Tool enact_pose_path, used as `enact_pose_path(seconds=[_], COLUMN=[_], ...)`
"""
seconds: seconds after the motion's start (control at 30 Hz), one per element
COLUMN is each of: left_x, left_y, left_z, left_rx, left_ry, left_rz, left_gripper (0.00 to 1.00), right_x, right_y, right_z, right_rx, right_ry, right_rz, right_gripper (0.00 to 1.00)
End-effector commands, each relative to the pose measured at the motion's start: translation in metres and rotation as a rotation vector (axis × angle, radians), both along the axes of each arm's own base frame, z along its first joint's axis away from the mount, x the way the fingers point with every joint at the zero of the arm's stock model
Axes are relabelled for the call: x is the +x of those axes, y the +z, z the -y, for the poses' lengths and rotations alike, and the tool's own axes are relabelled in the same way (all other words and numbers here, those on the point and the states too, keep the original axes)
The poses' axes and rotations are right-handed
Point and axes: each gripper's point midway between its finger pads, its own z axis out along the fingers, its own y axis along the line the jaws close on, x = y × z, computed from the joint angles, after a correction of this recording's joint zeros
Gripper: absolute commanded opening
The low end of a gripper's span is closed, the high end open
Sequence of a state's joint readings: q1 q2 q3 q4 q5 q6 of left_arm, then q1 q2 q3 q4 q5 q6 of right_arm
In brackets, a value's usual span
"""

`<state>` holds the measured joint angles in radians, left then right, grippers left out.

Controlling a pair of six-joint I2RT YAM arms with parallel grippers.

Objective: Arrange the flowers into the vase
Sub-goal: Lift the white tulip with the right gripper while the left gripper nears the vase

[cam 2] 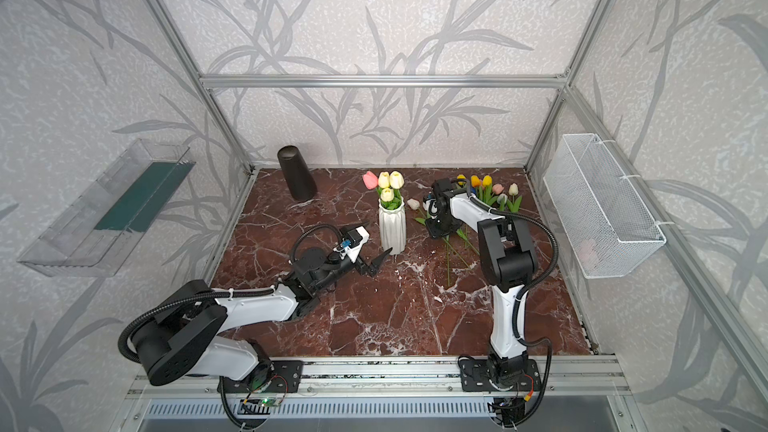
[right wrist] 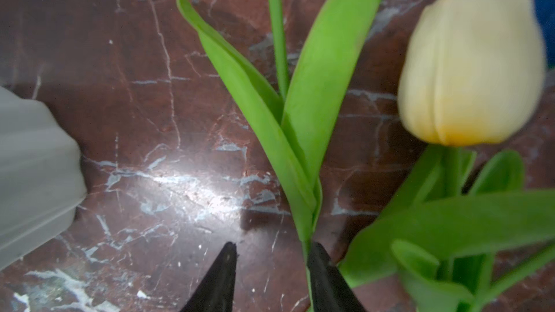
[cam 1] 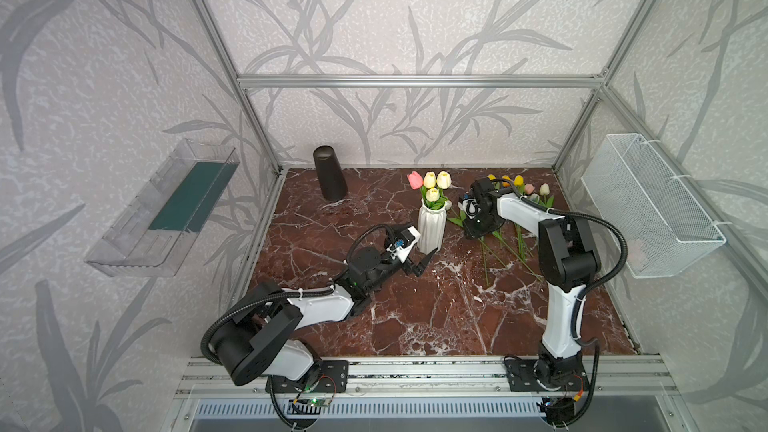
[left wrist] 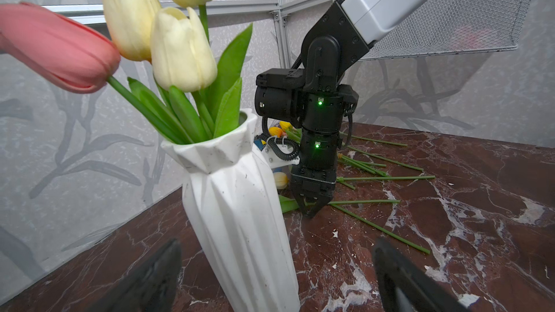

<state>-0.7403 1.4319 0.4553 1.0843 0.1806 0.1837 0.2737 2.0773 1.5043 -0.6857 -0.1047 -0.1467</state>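
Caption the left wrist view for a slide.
White faceted vase holding one pink and three cream tulips; beyond, right gripper, fingers down among loose green stems.

top views: high, front, down on whole desk (cam 1: pixel 415 326)
left wrist: low, close to vase (left wrist: pixel 240 220)
right wrist: straight down, near desk
shared: vase in all

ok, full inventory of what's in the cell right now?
vase: one, white, ribbed, mid-table, upright.
tulips in vase: four, one pink and three cream.
loose tulips: several, yellow, pink, white, cream; lying right of the vase.
dark cup: one, near-black, back left of the table.
clear bin: one, green floor, left wall.
wire basket: one, white, right wall.
table: one, red-brown marble.
left claw: open, raised beside the vase.
right claw: open, down at a loose stem.
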Motion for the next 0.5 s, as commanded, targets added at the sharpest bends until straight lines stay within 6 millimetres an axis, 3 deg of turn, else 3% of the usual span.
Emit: enact_pose_path(seconds=[0.0,0.13,0.2,0.33,0.47], left_x=[0.0,0.008,0.014,0.029,0.044], left_y=[0.015,0.037,0.053,0.074,0.082], left_z=[-0.004,-0.002,-0.001,0.0,0.004], left_rx=[-0.019,-0.032,-0.048,-0.079,-0.098], left_ry=[0.016,0.026,0.034,0.047,0.045], left_rz=[0.044,0.017,0.009,-0.026,-0.045], left_gripper=[0.99,0.99,0.99,0.99,0.99], right_x=[0.003,0.005,0.005,0.011,0.009], right_y=[-0.007,-0.004,0.01,0.069,0.14], right_z=[-0.002,-0.007,-0.012,-0.025,-0.04], right_rx=[-0.03,-0.03,-0.015,0.103,0.266], right_ry=[0.036,0.041,0.039,0.003,-0.009], right_rz=[-0.013,-0.005,0.032,0.167,0.331], right_gripper=[0.3,0.1,0.03,0.0,0.0])
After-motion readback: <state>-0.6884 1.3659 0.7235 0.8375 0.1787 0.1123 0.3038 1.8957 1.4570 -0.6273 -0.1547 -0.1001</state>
